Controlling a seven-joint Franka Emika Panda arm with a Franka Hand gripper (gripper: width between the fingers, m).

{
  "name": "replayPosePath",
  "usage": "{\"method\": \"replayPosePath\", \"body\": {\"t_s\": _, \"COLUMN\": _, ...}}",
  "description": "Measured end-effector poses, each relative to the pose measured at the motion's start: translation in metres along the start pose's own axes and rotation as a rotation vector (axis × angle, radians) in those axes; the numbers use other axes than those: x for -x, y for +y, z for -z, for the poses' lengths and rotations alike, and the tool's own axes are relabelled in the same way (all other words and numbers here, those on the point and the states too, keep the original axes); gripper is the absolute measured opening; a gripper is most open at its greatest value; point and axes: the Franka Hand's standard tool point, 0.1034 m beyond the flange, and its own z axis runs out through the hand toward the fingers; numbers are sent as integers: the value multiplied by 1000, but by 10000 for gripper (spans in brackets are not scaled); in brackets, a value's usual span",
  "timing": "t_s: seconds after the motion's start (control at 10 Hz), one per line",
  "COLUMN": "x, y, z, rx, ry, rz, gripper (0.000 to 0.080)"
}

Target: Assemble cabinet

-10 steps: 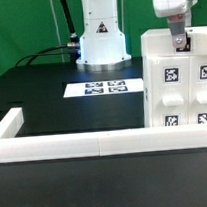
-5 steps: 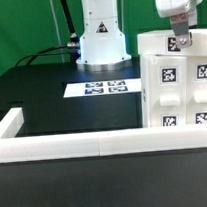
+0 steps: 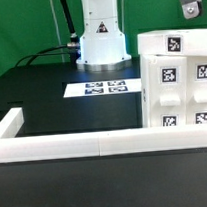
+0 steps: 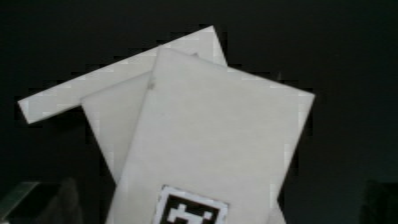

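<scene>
The cabinet (image 3: pixel 176 84) is a large white box with several black-and-white tags, standing upright at the exterior view's right against the border wall. My gripper (image 3: pixel 191 7) hangs above its top, clear of it, mostly cut off by the frame's upper edge. In the wrist view the cabinet (image 4: pixel 205 120) fills the middle, with one tag (image 4: pixel 192 208) on its top. My gripper (image 4: pixel 199 216) is open: its dim fingers (image 4: pixel 39 204) stand wide apart on either side of the cabinet and hold nothing.
The marker board (image 3: pixel 105 87) lies flat on the black table at centre. A low white border wall (image 3: pixel 74 146) runs along the front and turns back at the exterior view's left. The arm's base (image 3: pixel 99 37) stands behind.
My gripper was down at the cabinet's top edge one second ago. It has let go and risen straight up, nearly out of the exterior view. The cabinet stays in place.
</scene>
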Motion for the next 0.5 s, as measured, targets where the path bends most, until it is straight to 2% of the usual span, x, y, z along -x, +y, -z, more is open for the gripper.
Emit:
{"method": "replayPosePath", "body": {"t_s": 0.2, "x": -1, "y": 2, "z": -4, "rx": 11, "ry": 14, "rz": 81, "gripper": 797}}
{"method": "replayPosePath", "body": {"t_s": 0.3, "x": 0, "y": 3, "z": -10, "rx": 32, "ry": 37, "rz": 209, "gripper": 797}}
{"method": "replayPosePath", "body": {"t_s": 0.5, "x": 2, "y": -1, "z": -8, "rx": 50, "ry": 62, "rz": 595, "gripper": 797}}
